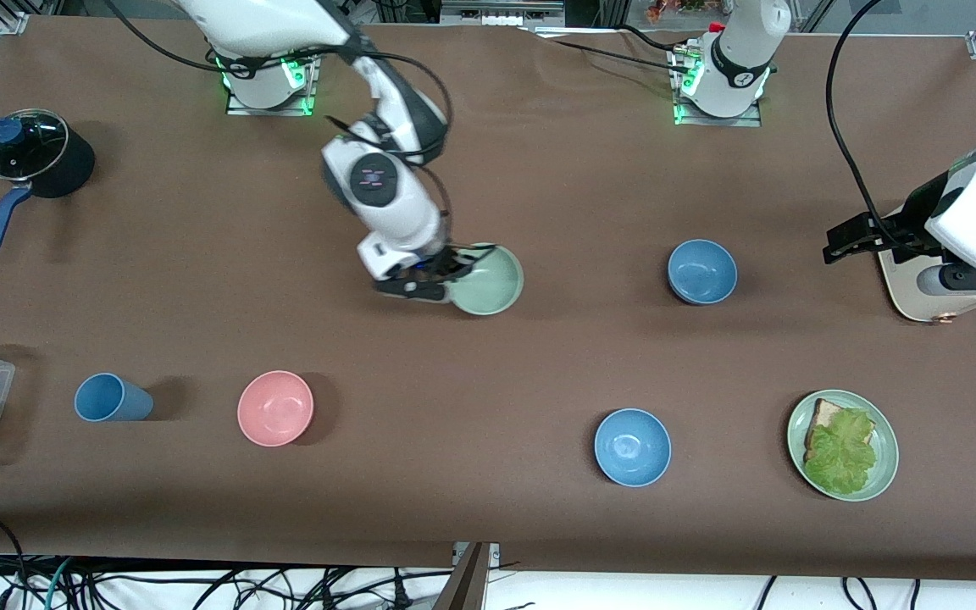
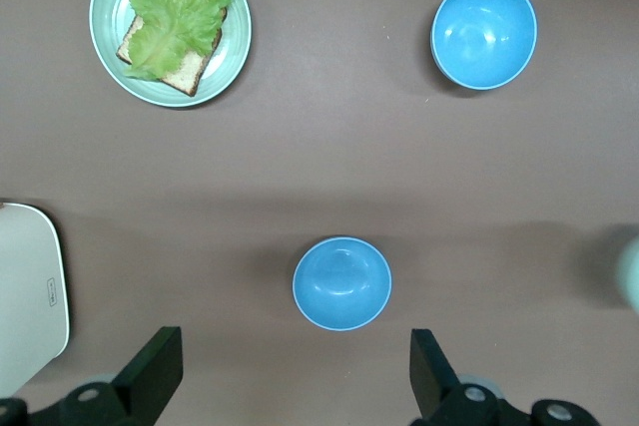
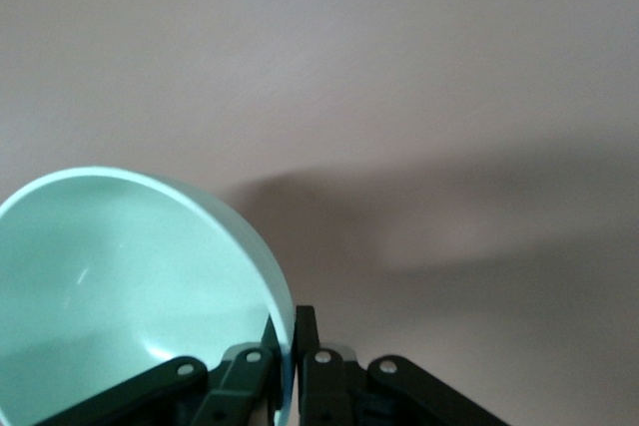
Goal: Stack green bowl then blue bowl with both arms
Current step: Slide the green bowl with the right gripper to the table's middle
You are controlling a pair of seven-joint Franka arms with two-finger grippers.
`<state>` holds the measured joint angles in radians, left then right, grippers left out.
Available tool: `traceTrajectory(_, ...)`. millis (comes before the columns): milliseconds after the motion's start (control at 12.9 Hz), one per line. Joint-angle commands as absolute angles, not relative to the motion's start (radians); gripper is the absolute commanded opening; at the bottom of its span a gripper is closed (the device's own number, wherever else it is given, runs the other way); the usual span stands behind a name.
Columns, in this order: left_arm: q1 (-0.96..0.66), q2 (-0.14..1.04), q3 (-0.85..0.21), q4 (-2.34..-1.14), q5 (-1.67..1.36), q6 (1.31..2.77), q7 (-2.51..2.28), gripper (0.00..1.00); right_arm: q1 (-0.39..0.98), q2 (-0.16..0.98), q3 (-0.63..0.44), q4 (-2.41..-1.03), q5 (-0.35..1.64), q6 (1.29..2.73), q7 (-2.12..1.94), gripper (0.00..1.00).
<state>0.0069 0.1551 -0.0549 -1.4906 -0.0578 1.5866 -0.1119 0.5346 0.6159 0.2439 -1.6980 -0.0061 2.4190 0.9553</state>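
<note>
Green bowl [image 1: 488,280] — rim pinched between the right gripper's [image 1: 441,273] fingers; left gripper [image 2: 292,371] hangs spread wide above the blue bowl [image 1: 701,271] — holding nothing.

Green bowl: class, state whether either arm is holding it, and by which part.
The right end effector grips the green bowl by its rim, one finger inside and one outside. The left end effector is open, holding nothing, over the blue bowl.

Black pot [image 1: 35,157] with lid, toward my right arm's end. Blue cup [image 1: 111,398] lies beside pink bowl [image 1: 275,407]. Glossy blue bowl [image 1: 632,446] near toast-and-lettuce plate [image 1: 884,440].
</note>
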Motion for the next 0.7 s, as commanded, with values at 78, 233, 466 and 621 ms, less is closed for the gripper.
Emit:
traceTrajectory(78, 0.009, 0.169, -0.058, -1.462, -0.035, 1.577, -0.095, 1.00, 0.607, 0.791, 0.233, -1.543, -0.123, 2.499, 1.143, 0.00)
traceTrajectory(233, 0.009, 0.169, -0.058, -1.462, -0.037, 1.577, -0.095, 1.00, 0.604, 0.795, 0.233, -1.548, -0.124, 2.510, 1.143, 0.14)
traceTrajectory(466, 0.011, 0.172, -0.054, -1.462, -0.037, 1.577, -0.094, 1.00, 0.569, 0.744, 0.218, -1.551, -0.136, 2.467, 1.086, 1.00)
traceTrajectory(621, 0.012, 0.176, -0.051, -1.462, -0.037, 1.577, -0.094, 1.00, 0.484, 0.640, 0.222, -1.552, -0.134, 2.309, 1.062, 1.00)
